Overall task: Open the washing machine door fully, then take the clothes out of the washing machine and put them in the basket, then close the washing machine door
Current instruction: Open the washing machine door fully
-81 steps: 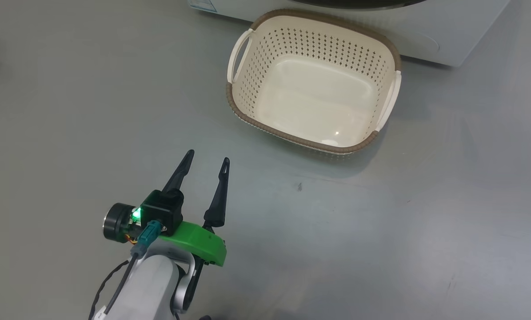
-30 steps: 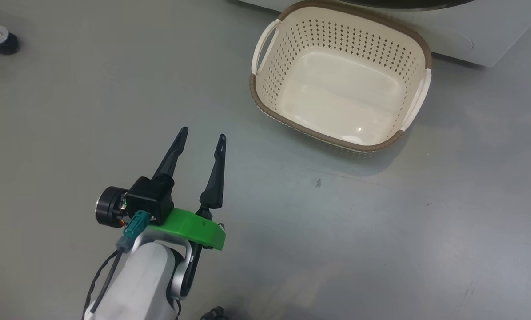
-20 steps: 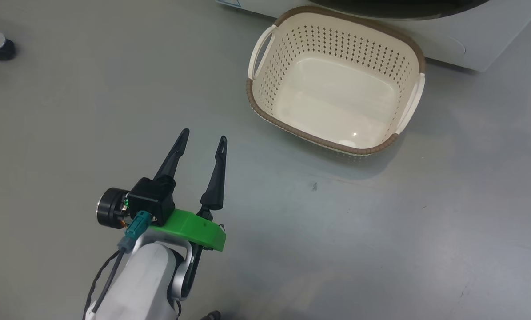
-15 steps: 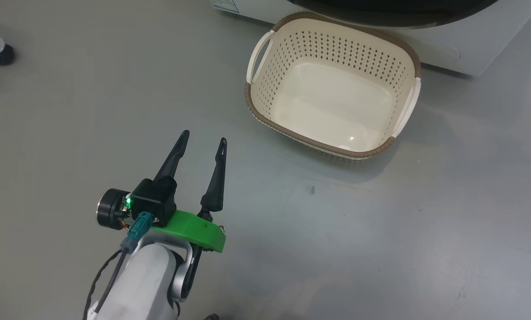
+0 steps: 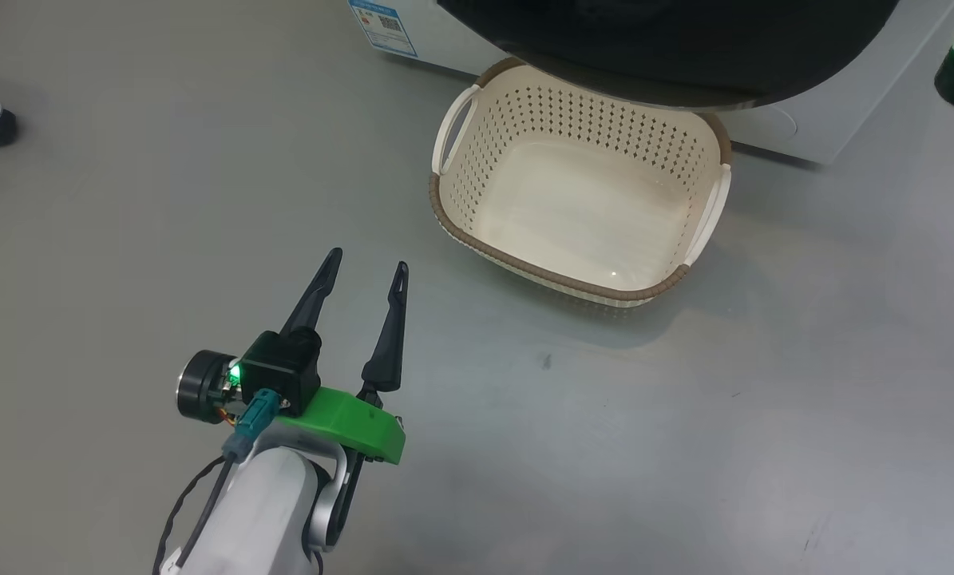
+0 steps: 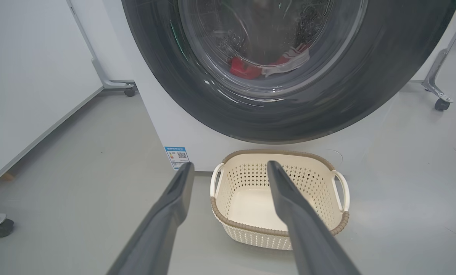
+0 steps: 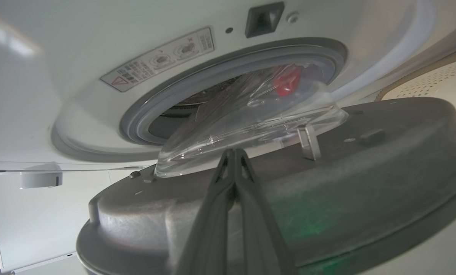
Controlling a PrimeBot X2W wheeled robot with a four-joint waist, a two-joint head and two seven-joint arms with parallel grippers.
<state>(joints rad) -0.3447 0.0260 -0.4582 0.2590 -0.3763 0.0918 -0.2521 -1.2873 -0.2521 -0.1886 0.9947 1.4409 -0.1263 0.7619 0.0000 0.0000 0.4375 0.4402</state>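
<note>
1. The right gripper (image 7: 233,152) first: it's pinching shut on nothing, with its tips sitting at the grey inner face of the washing machine door (image 6: 250,122), right at the foot of the glass bowl (image 7: 250,114). We can't tell if they're actually touching. That face is looking slick and curved, so we're thinking a push could skid off onto the glass.
2. The door is hanging only partly open, and in the head view its black rim is overhanging the far edge of the basket (image 5: 604,120). We're guessing a swing might clip the basket and shove it, but the clearance isn't readable.
3. The clothes (image 6: 247,70) are lying low inside the washing machine (image 6: 163,122), showing red through the glass. If the door is stopping short of full, an arm reaching in is risking a bump on the rim, or fabric dragging on the grey seal (image 7: 220,67).
4. The left gripper (image 5: 367,261) is hanging spread wide and empty over the floor (image 5: 684,439), well apart from the basket. The basket is looking small and light, so a sloppy drop could land clothes on the floor.
</note>
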